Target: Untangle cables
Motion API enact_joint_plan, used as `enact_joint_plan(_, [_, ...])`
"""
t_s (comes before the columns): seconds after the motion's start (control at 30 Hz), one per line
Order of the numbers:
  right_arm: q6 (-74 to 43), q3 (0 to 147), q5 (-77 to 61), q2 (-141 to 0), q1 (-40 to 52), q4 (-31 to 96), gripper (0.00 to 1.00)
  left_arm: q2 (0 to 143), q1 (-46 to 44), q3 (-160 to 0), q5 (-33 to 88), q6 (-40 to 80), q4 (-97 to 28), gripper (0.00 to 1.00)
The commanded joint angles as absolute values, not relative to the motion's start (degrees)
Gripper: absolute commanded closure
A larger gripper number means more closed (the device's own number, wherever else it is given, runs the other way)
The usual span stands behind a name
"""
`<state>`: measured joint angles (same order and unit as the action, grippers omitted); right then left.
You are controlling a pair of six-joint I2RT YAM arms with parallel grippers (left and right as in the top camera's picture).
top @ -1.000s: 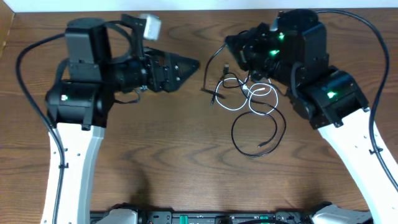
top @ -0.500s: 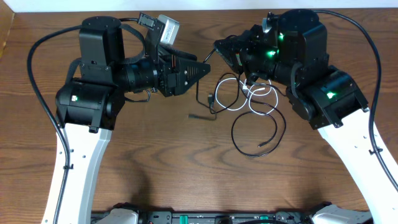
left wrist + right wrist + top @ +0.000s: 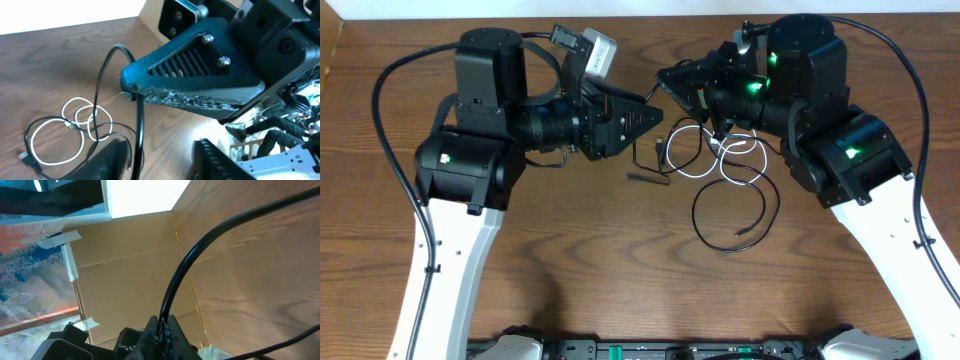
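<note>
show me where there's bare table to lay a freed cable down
Free: the table front middle, between left arm and right arm, nearer than the black loop. Crowded: back centre, where left claw and right claw meet over the cables.

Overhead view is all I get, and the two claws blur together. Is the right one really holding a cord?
Observer: Yes. Its wrist camera shows the right gripper shut on a black cable, which runs up from its fingertips.
Visitor: And the left claw?
Observer: The left wrist view shows the left gripper with jaws apart, that black cable hanging between them.
Visitor: Is the white cord lifted too?
Observer: No. From the left wrist, the white cable lies in loops flat on the table.
</note>
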<state>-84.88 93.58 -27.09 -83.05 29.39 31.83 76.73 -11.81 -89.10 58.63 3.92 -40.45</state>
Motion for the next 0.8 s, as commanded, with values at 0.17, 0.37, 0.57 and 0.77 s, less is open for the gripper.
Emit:
enact_joint_plan(0.17, [-85.23,93.95,-29.06,-82.98,30.11,31.68,0.99,76.51,-11.92,-89.95,57.19,3.01,-40.36,0.67])
enact_joint_plan(0.37, [-85.23,93.95,-29.12,-82.98,30.11,31.68,0.99,76.51,-11.92,-89.95,57.19,3.01,-40.36,0.9])
enact_joint_plan(0.57, [-82.76,93.95,-29.06,-82.98,30.11,31.75,0.98,76.51,-11.92,-89.95,57.14,6.11,-39.24,0.92])
enact_joint_plan(0.77, [-74.52,93.95,-26.87,-82.98,29.76,34.7,0.79,75.7,-11.92,-89.97,57.17,23.22,-24.16,0.93])
